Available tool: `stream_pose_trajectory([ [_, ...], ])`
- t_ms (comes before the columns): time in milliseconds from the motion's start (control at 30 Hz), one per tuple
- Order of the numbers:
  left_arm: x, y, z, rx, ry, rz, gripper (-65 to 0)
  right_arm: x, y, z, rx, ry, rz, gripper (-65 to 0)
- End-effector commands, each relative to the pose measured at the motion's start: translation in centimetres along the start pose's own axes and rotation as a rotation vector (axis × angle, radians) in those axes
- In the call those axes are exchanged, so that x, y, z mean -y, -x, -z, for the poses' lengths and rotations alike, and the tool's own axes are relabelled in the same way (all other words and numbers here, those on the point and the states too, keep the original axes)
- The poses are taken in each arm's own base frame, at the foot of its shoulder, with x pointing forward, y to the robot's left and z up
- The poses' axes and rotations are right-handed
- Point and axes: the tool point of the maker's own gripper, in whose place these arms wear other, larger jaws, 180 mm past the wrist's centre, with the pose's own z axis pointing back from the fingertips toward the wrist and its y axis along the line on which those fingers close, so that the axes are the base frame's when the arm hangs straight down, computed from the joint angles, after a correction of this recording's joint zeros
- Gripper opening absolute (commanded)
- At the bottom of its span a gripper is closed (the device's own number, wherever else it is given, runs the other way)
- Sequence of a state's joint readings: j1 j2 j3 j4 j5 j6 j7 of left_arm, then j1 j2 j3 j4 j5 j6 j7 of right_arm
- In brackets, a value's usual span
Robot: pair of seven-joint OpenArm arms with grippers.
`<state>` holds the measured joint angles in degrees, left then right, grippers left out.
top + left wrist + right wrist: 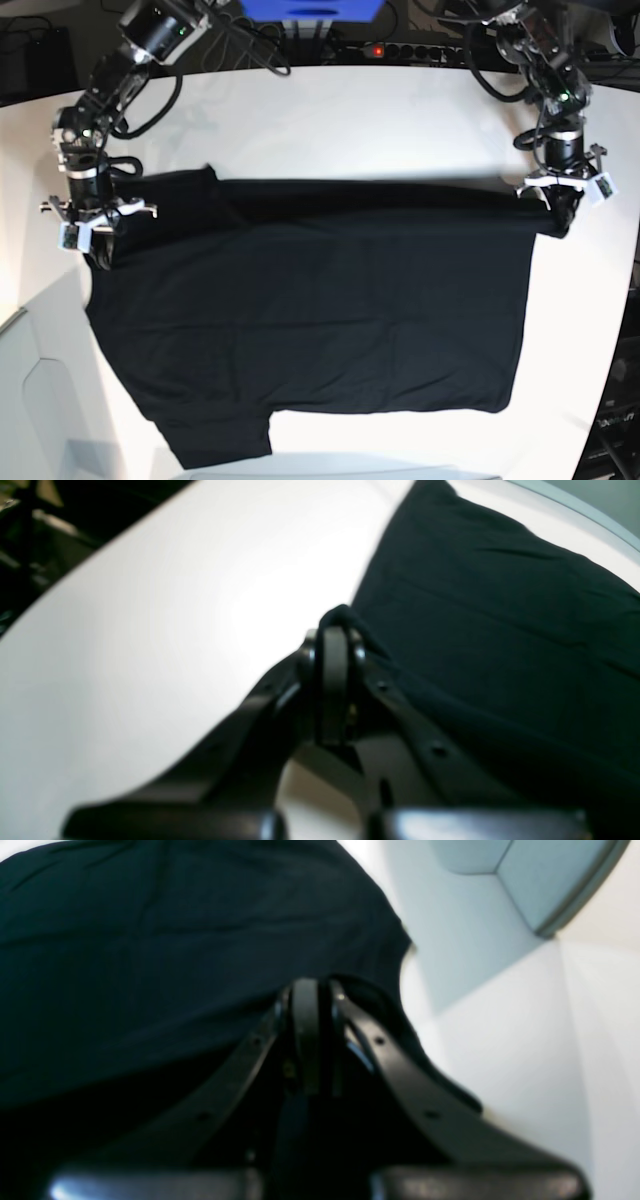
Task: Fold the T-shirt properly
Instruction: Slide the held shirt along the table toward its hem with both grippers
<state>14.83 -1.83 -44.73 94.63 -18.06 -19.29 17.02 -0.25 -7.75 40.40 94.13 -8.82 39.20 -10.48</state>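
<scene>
The black T-shirt (330, 310) lies spread out on the white table (350, 110), with one sleeve at the near left and another at the far left. My left gripper (556, 218) is at the shirt's far right corner. In the left wrist view the left gripper (334, 630) is shut on a pinched fold of the T-shirt (500, 605). My right gripper (100, 250) is at the shirt's left edge, by the far sleeve. In the right wrist view the right gripper (312, 987) is shut on the edge of the T-shirt (150, 940).
A power strip (400, 50), a blue box (310, 10) and cables lie behind the table's far edge. A pale grey panel (40, 400) sits off the table's near left corner. Bare table surface shows beyond the shirt at the far side and the right.
</scene>
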Motion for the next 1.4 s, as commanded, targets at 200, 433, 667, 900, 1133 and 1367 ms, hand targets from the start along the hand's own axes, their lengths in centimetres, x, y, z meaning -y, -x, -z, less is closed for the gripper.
stream_pose_trajectory([
  [200,1.1,-2.2,0.7,0.069,0.030,0.003,-65.0,-0.4,-3.7,1.2,0.111,-0.021,-0.002,-65.0],
  [433,1.5,-3.1,1.2,0.097,0.035,-0.006,-65.0,-1.2,-2.7,3.2,0.081,-0.064,0.027,-65.0],
  [667,1.8,-3.6,1.5,0.109,0.040,-0.010,-65.0,-0.8,-3.0,5.0,0.078,-0.078,0.041,-65.0],
  [900,1.6,-3.0,1.6,0.094,0.036,-0.015,-65.0,-3.0,-2.8,6.1,0.055,-0.140,0.001,-65.0],
  [1133,1.4,-2.4,1.7,0.079,0.032,-0.023,-65.0,-4.2,-2.2,7.5,0.021,-0.169,-0.013,-65.0],
  [1367,1.6,-2.9,2.1,0.093,0.036,-0.029,-65.0,-3.6,-2.2,7.8,0.015,-0.167,-0.026,-65.0],
])
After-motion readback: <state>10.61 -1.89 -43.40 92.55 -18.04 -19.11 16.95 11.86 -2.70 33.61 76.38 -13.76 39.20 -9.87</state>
